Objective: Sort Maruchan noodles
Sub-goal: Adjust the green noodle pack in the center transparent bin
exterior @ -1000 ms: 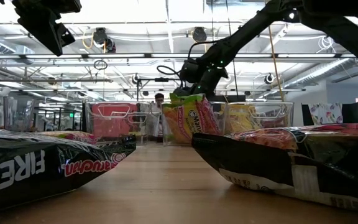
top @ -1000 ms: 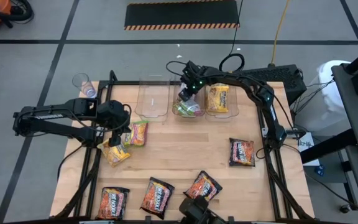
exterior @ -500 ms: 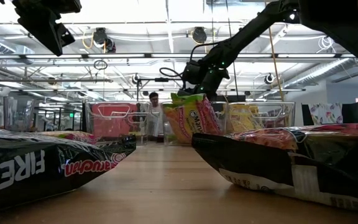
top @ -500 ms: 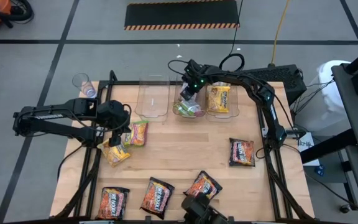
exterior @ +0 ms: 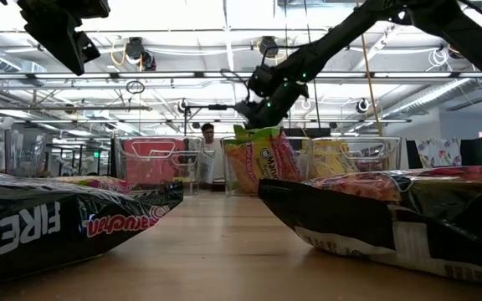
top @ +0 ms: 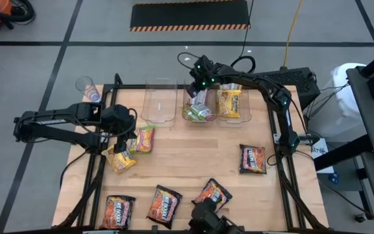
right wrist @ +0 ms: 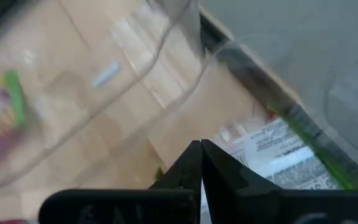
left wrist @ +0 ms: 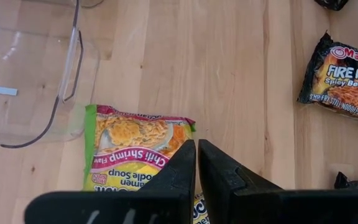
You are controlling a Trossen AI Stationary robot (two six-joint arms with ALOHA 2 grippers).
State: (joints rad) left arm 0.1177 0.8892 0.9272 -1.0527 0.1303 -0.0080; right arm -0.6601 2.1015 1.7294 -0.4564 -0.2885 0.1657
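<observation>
Maruchan noodle packets lie about the wooden table (top: 187, 162). A green-edged packet (top: 200, 112) (exterior: 256, 159) leans inside the middle clear bin (top: 188, 114). A yellow packet (top: 228, 103) lies in the right bin. My right gripper (top: 198, 90) (exterior: 243, 107) (right wrist: 199, 149) hangs shut above the middle bin, holding nothing. My left gripper (top: 122, 147) (left wrist: 196, 149) hovers shut above the table's left part. Just ahead of it a green-edged packet (top: 143, 138) (left wrist: 135, 155) lies flat, and under it lies a yellow one (top: 119, 160).
An empty clear bin (top: 159, 101) stands left of the middle one. Several dark packets lie flat: one at the right (top: 252, 159), three along the near edge (top: 211, 194) (top: 164, 205) (top: 117, 212). A clear cup (top: 88, 88) stands beyond the far left corner.
My right gripper has risen from the middle bin and drawn back a little toward the table's far edge, leaving the green-edged packet leaning in the bin.
</observation>
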